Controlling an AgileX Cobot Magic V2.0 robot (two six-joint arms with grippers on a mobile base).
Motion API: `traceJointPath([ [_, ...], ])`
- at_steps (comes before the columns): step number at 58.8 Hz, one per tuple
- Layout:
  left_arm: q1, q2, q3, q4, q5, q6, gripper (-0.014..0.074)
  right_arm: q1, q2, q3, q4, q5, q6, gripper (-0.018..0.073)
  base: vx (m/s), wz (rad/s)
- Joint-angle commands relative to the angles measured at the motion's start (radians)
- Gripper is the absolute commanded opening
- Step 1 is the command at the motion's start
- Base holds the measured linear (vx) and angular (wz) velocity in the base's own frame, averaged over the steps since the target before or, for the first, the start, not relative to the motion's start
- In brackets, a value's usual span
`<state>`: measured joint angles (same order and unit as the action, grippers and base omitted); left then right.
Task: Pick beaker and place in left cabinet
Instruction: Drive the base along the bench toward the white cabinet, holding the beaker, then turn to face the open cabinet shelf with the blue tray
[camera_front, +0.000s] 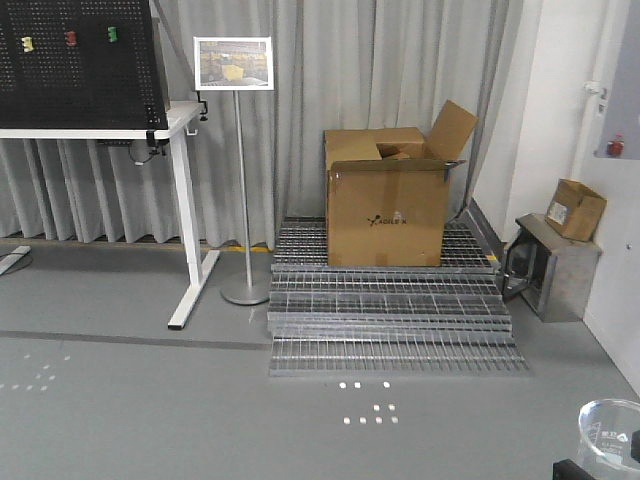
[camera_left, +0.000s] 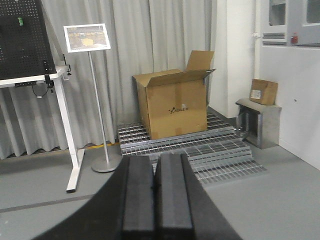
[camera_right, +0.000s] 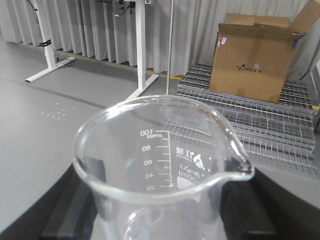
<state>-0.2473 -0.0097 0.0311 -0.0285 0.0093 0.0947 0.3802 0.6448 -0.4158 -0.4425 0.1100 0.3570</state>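
The beaker (camera_right: 160, 165) is a clear glass cylinder with a pour spout and white printed marks, and it fills the right wrist view. My right gripper (camera_right: 160, 220) is shut on it, with a black finger (camera_right: 75, 210) on each side of the glass. In the front view the beaker (camera_front: 610, 432) shows at the bottom right corner, held above the grey floor. My left gripper (camera_left: 155, 190) is shut, its two black fingers pressed together with nothing between them. White cabinets show at the right edge of the left wrist view.
An open cardboard box (camera_front: 388, 205) stands on stepped metal grating (camera_front: 390, 320). To the left are a sign stand (camera_front: 240, 170) and a white table (camera_front: 185, 200) with a black pegboard. A metal box (camera_front: 550, 265) bearing a small carton stands by the right wall.
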Motion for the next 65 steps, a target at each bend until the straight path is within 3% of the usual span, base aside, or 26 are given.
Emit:
traceJointPath([
  [1, -0.006, -0.019, 0.016, -0.008, -0.084, -0.003, 0.0001, -0.006, 0.0, -0.032, -0.006, -0.075, 0.004, -0.0004, 0.71, 0.02],
  [35, -0.006, -0.019, 0.016, -0.008, -0.085, -0.003, 0.0001, -0.006, 0.0, -0.032, -0.006, -0.075, 0.004, -0.0004, 0.7, -0.03],
  [65, -0.006, -0.019, 0.016, -0.008, -0.085, -0.003, 0.0001, -0.006, 0.0, -0.032, -0.006, -0.075, 0.004, -0.0004, 0.62, -0.49],
])
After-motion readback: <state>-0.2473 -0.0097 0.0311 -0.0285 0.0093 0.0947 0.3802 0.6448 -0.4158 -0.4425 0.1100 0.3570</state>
